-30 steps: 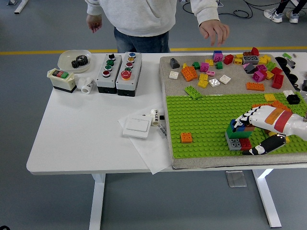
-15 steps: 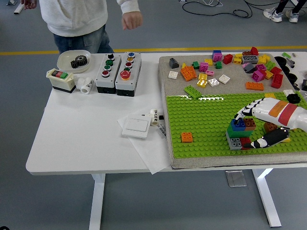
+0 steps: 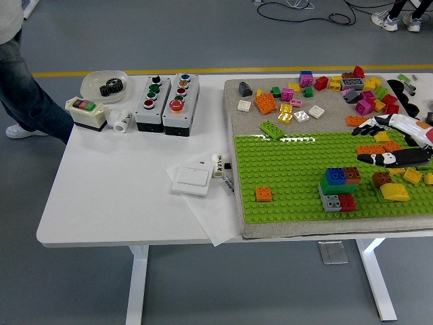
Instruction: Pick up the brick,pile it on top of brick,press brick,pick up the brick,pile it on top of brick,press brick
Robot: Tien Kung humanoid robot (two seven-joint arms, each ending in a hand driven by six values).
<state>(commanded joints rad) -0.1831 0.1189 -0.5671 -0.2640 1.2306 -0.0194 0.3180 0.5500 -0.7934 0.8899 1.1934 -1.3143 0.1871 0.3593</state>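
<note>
Green baseplate (image 3: 291, 176) carries the brick stack (image 3: 339, 188): blue and brown bricks on a green layer over grey and red bricks, long axis left-right. Right hand (image 3: 392, 141) hovers beside it, fingers spread, holding nothing.

White right hand (image 3: 399, 139) with black-striped fingers (image 3: 369, 128), red band

Right hand (image 3: 391, 141) open above green baseplate (image 3: 291, 176), apart from stacked bricks (image 3: 339, 187); loose bricks (image 3: 318, 95) beyond; person (image 3: 20, 74) beside counter (image 3: 115, 196).
</note>
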